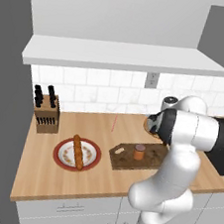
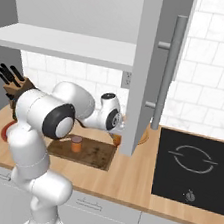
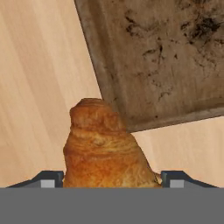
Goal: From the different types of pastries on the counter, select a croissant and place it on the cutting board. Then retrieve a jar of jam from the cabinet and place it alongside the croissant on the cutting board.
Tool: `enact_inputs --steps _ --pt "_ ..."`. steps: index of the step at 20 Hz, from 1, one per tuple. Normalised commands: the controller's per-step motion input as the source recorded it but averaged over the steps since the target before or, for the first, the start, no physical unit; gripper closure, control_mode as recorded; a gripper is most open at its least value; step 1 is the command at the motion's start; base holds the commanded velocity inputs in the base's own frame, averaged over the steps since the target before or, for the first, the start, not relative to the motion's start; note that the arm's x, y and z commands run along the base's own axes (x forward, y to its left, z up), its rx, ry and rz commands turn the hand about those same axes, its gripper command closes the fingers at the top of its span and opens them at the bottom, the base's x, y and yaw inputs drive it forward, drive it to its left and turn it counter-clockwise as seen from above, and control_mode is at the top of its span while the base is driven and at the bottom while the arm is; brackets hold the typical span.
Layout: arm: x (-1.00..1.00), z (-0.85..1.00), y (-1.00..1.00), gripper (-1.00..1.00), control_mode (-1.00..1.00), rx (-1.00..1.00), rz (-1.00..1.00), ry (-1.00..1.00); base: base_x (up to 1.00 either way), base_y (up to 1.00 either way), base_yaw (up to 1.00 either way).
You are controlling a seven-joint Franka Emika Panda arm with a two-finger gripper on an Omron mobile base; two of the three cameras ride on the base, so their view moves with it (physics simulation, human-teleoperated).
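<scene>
The plump orange-brown croissant (image 3: 103,148) fills the gap between my two fingertips (image 3: 52,178), and my gripper (image 3: 112,179) is shut on it. Below it lie the tan counter (image 3: 39,87) and a corner of the dark cutting board (image 3: 166,57). In the right base view the gripper (image 2: 116,135) hangs just past the board's right end (image 2: 97,156), beside the open cabinet door (image 2: 148,63). The orange jar of jam (image 1: 139,151) stands upright on the cutting board (image 1: 152,159). My own arm hides the gripper in the left base view.
A long baguette (image 1: 78,152) lies on a red-rimmed plate (image 1: 60,157) at the left. A knife block (image 1: 47,115) stands behind it. A round tan plate (image 2: 144,136) sits behind the board. The black hob (image 2: 194,171) is to the right.
</scene>
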Motion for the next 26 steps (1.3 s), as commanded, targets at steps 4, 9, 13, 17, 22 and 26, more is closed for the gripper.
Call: enact_inputs --steps 4,9,13,17,22,26 --pt "-0.43 0.0 0.4 1.0 -1.0 -0.04 0.0 -0.12 0.0 0.0 0.0" --pt "-0.26 0.0 0.3 1.0 -1.0 -0.01 0.0 -0.03 0.0 0.0 0.0" --pt "-0.11 0.0 0.14 1.0 -1.0 0.0 0.0 0.0 0.0 0.0 0.0" --pt "0.0 0.0 0.2 1.0 -1.0 0.0 -0.04 0.0 0.0 0.0 0.0" --pt "-0.06 0.0 0.22 1.0 -1.0 0.0 -0.08 0.0 0.0 0.0 0.0" --pt "0.0 -0.19 0.09 1.0 -1.0 0.0 -0.09 0.0 0.0 0.0 0.0"
